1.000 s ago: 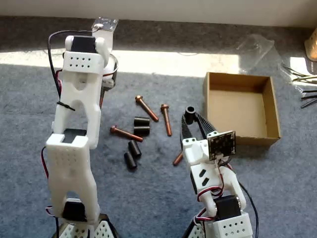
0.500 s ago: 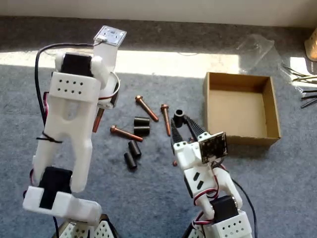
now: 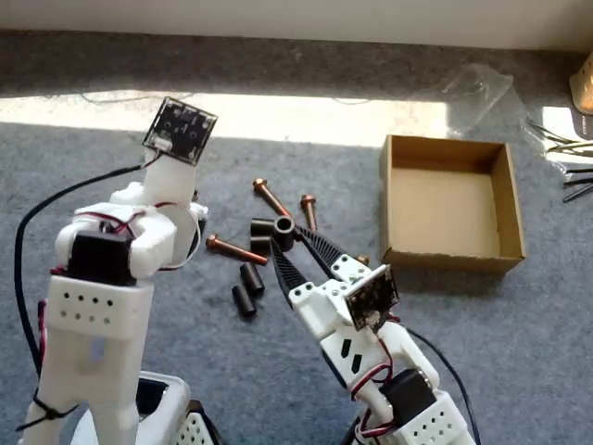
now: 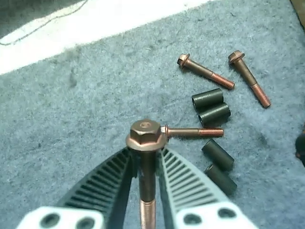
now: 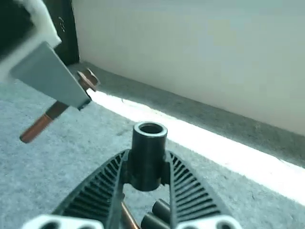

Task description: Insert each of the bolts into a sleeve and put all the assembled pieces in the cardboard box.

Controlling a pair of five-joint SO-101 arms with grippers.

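The left gripper (image 4: 147, 155) is clenched on a copper bolt (image 4: 144, 137); the right gripper (image 5: 147, 164) grasps a black sleeve (image 5: 149, 140) above the middle of the carpet (image 3: 519, 324). 4 loose bolts (image 4: 205, 78) and 4 loose sleeves (image 4: 207, 99) lie there too; the cardboard box (image 3: 449, 199) sits towards its right edge

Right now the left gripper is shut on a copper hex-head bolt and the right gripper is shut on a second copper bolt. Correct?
Not quite. The right gripper is shut on a black cylindrical sleeve, not a bolt, as the right wrist view shows. The rest holds: the left gripper is shut on a copper hex-head bolt.
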